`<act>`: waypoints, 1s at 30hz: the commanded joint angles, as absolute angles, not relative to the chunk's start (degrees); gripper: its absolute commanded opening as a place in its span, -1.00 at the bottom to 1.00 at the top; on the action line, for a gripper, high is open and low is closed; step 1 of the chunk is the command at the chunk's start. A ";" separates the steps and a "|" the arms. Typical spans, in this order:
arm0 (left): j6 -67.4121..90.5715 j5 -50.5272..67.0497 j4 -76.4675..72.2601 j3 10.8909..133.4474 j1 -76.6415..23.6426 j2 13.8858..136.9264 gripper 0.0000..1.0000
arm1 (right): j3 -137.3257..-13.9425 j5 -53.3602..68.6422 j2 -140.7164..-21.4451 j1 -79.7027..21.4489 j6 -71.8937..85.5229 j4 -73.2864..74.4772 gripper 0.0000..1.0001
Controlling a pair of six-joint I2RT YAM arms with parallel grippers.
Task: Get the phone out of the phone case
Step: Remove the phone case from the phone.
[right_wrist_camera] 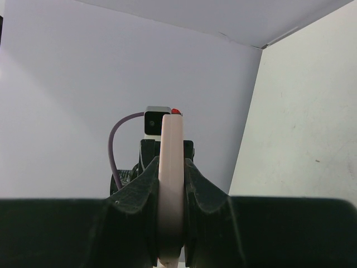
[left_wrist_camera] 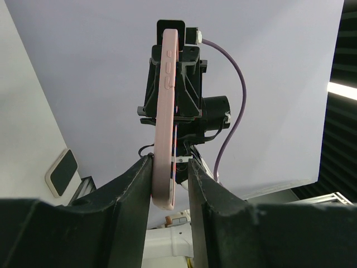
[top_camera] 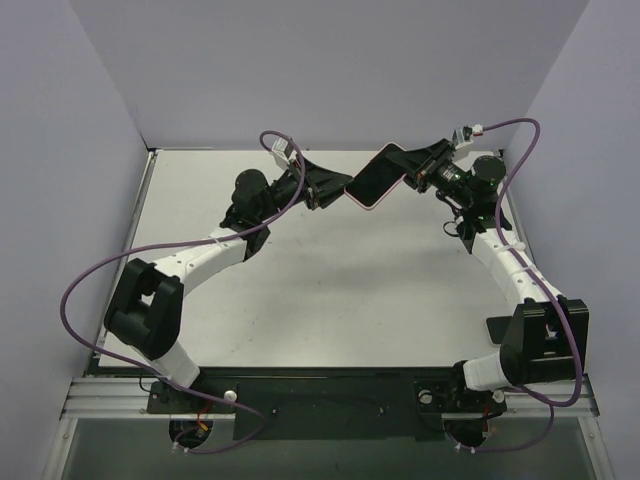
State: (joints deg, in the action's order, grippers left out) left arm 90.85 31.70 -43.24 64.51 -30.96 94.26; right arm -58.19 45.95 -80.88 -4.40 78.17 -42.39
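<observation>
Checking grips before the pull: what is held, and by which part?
The pink-cased phone, in the air: left gripper is open around one short end, right gripper clamps the opposite end.

You have on hand: case (left_wrist_camera: 166, 111), pink, matt, smooth, rubbery-looking plastic; phone (top_camera: 377, 180), glossy black glass face; fingers (left_wrist_camera: 125, 195), matt black plastic, faintly grainy; table (top_camera: 350, 290), matt white, lightly scuffed; cable (top_camera: 90, 275), smooth purple sheath; rail (top_camera: 110, 400), pale bare metal.
</observation>
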 commanded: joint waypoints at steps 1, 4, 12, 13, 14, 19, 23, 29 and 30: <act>90.35 32.34 -47.46 66.01 -30.85 89.03 -0.19 | -59.85 42.63 -79.28 -3.52 75.32 -44.47 -1.00; 90.88 32.43 -47.81 65.74 -30.85 88.86 -0.19 | -59.59 41.93 -79.02 -3.34 75.15 -43.07 -1.00; 91.67 38.29 -50.54 68.19 -30.76 90.87 -0.23 | -62.05 44.72 -80.77 -2.64 77.43 -42.10 -1.00; 91.58 41.02 -51.15 69.25 -30.76 91.66 -0.23 | -63.18 45.35 -80.86 -2.46 77.08 -41.40 -1.00; 91.50 42.26 -51.15 69.78 -30.85 91.84 -0.22 | -63.89 47.09 -81.12 -2.29 75.51 -39.13 -1.00; 88.86 49.73 -50.02 70.93 -30.85 92.20 -0.22 | -67.67 52.38 -83.58 -2.02 75.85 -42.35 -1.00; 87.54 51.32 -47.91 71.89 -30.85 92.28 -0.23 | -68.38 53.35 -84.72 -2.72 78.22 -46.14 -1.00; 86.05 52.03 -46.23 72.95 -31.20 92.64 -0.27 | -68.82 53.00 -84.38 -3.69 76.30 -44.40 -1.00; 85.78 52.03 -45.97 73.21 -31.20 92.72 -0.28 | -69.43 53.00 -84.20 -3.78 75.51 -43.08 -1.00</act>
